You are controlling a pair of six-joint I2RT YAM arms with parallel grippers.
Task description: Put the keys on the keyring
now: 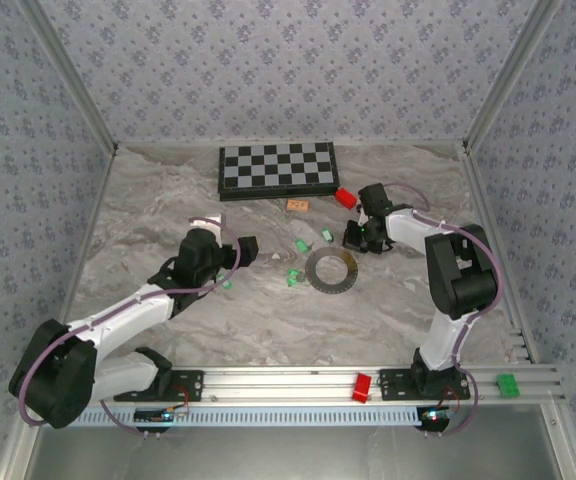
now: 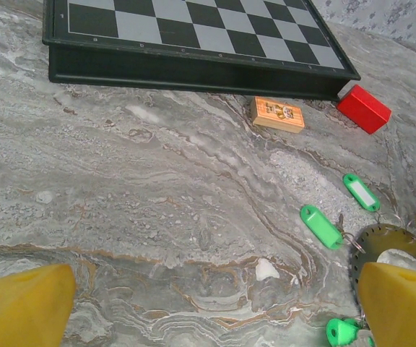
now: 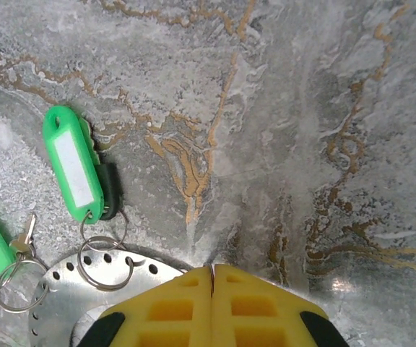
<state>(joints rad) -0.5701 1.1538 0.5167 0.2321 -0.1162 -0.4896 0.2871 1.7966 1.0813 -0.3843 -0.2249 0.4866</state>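
Green keys (image 3: 72, 165) lie scattered on the marble table (image 1: 168, 220) just beside the keyring (image 1: 331, 272), a thin perforated metal hoop between the two arms. The right gripper (image 3: 211, 278) sits at the hoop's rim, fingers pressed together; whether they pinch the rim cannot be told. The left gripper (image 2: 211, 289) hovers nearby, fingers spread wide. Each key looks light and prone to skid, and its stiff plastic head seems the surest hold.

Chessboard (image 1: 276, 168) at far side of marble table (image 1: 148, 210); orange tile (image 1: 298, 205), red block (image 1: 345, 197) just beside it.
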